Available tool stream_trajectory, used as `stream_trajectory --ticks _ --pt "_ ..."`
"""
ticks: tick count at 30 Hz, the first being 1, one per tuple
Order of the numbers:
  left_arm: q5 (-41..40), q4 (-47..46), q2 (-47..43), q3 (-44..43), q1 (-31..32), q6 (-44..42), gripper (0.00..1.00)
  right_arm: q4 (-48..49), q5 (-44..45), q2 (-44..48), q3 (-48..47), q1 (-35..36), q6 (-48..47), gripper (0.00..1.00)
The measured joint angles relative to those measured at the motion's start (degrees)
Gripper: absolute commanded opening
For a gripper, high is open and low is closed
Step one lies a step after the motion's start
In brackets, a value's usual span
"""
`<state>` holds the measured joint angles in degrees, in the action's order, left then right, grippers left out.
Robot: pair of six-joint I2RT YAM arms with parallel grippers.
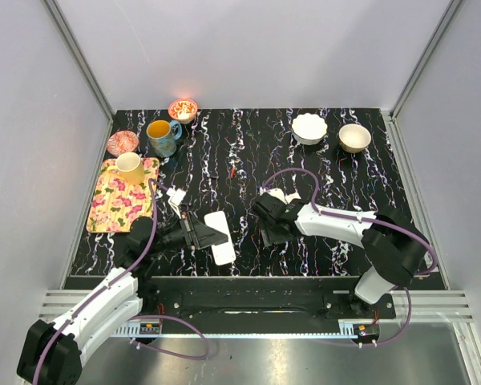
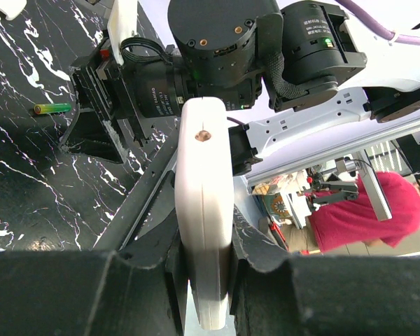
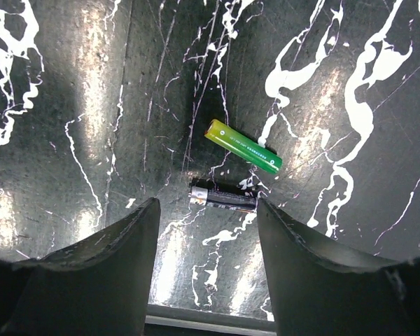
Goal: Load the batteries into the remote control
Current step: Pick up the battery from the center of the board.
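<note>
My left gripper (image 1: 199, 233) is shut on the white remote control (image 1: 221, 237), clamping one end of it well above the black marbled table. In the left wrist view the remote control (image 2: 204, 203) stands on edge between the left gripper's (image 2: 204, 262) jaws. A green battery (image 3: 243, 145) and a black battery (image 3: 224, 197) lie side by side on the table. My right gripper (image 3: 207, 210) hangs open right over them, the black battery just beyond its fingertips and nothing held. From above, the right gripper (image 1: 266, 228) covers both batteries. The green battery (image 2: 52, 108) also shows in the left wrist view.
A floral tray (image 1: 112, 210) with a yellow cup (image 1: 129, 164) sits at the left. Behind it are a blue mug (image 1: 162, 136) and two patterned bowls (image 1: 122, 143) (image 1: 183, 108). A white bowl (image 1: 309, 127) and a beige bowl (image 1: 354, 137) stand at the back right. A small white piece (image 1: 176, 195) near the tray is part of my left gripper.
</note>
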<state>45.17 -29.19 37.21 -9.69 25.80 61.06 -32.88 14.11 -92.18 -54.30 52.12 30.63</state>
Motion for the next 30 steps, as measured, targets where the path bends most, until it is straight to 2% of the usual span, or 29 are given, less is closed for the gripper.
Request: stream_trajectory --ticks 8,12,21,30 --pt "0.0 0.0 0.0 0.0 0.0 0.0 0.0 -1.2 1.7 -2.1 0.0 0.0 3.0 0.7" --pt "0.0 0.0 0.0 0.0 0.0 0.0 0.0 -1.5 2.4 -2.2 0.0 0.0 4.1 0.7" --pt "0.0 -0.1 -0.4 0.5 0.0 0.0 0.0 -1.5 2.3 -2.2 0.0 0.0 5.6 0.66" --pt "0.0 -0.1 -0.5 1.0 0.0 0.1 0.0 -1.2 2.4 -2.2 0.2 -0.2 5.9 0.55"
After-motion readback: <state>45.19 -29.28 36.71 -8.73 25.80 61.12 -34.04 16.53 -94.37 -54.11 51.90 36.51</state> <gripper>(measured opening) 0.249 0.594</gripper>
